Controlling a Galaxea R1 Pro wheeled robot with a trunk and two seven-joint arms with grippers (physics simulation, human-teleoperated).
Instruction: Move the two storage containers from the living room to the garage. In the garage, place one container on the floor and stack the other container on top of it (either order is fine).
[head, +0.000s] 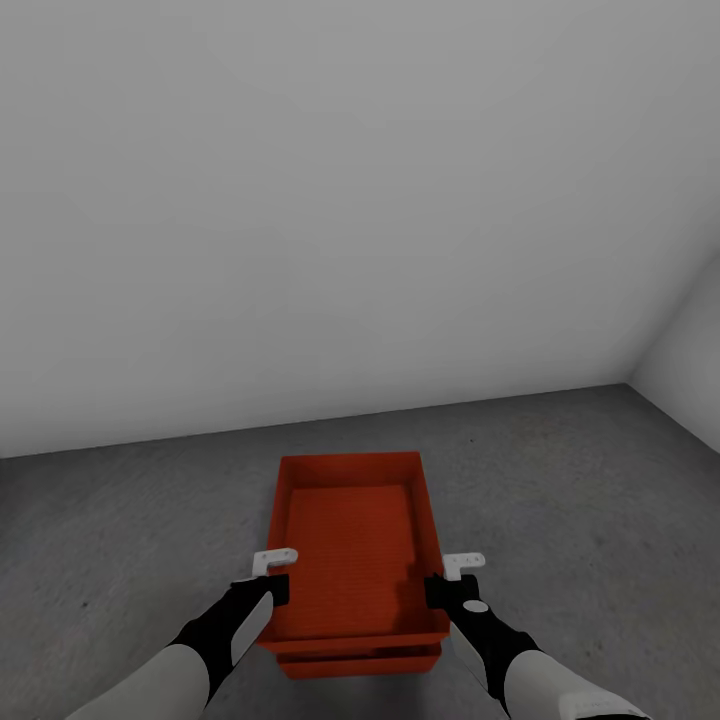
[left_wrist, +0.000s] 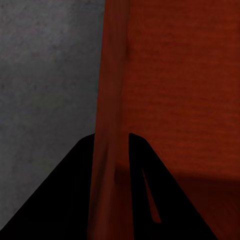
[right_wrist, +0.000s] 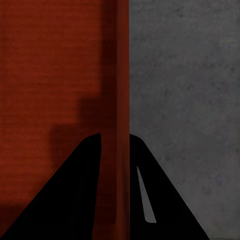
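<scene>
- I am in the garage now. I see the dark grey floor (head: 560, 520) and a plain white wall (head: 350, 200).
- In the head view I hold one orange-red container (head: 350, 540) out in front of me, with an arm on each side.
- A second orange-red bin (head: 360, 662) peeks out just under the near edge of the one I hold. I think the top one is going onto it, but I cannot tell if they touch yet.
- My left gripper (left_wrist: 111, 150) is clamped on the left wall of the top bin. The thin wall runs right between the two dark fingers.
- My right gripper (right_wrist: 115, 147) is clamped on the right wall the same way.
- So the step in hand is the stacking, the last part of the job.
- Next I should make sure the top bin sits flat and lined up on the lower one. Then I let go with both grippers and lift my arms away slowly.
- If I let go too soon or crooked, the top bin could slide off.
</scene>
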